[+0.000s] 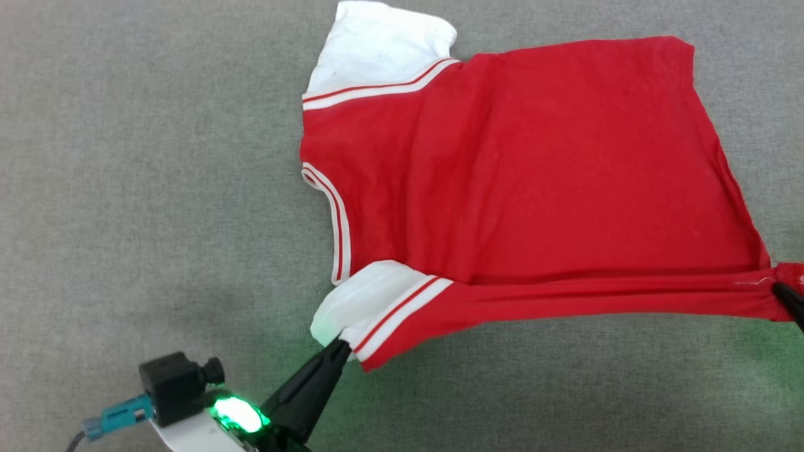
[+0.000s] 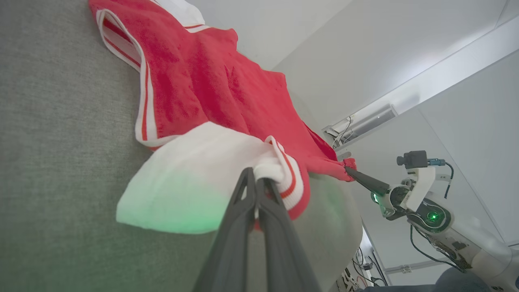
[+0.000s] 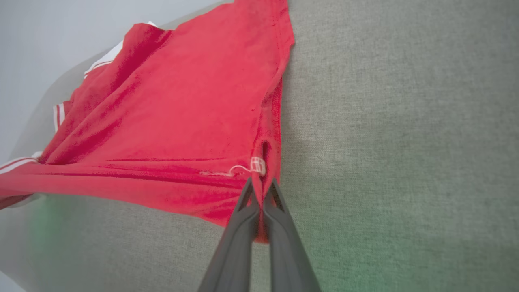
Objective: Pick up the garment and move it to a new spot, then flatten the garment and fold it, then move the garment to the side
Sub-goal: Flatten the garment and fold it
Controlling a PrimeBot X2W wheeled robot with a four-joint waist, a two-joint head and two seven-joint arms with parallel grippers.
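Note:
The garment (image 1: pixel 515 169), a red shirt with white sleeves and red-and-white striped trim, lies spread on the grey fabric surface, plain red side up. Its near edge is lifted and stretched between my two grippers. My left gripper (image 1: pixel 342 344) is shut on the near white sleeve (image 2: pixel 190 178), by the striped seam. At the right edge of the head view, my right gripper (image 1: pixel 782 290) is shut on the near hem corner (image 3: pixel 259 166), where a white thread shows. The garment (image 2: pixel 211 85) runs up and away in the left wrist view, and my right gripper (image 2: pixel 349 171) shows there too.
The grey fabric surface (image 1: pixel 138 188) stretches to the left and in front of the garment. The far white sleeve (image 1: pixel 377 47) lies flat at the top. In the left wrist view, white walls and cables show beyond the surface's edge.

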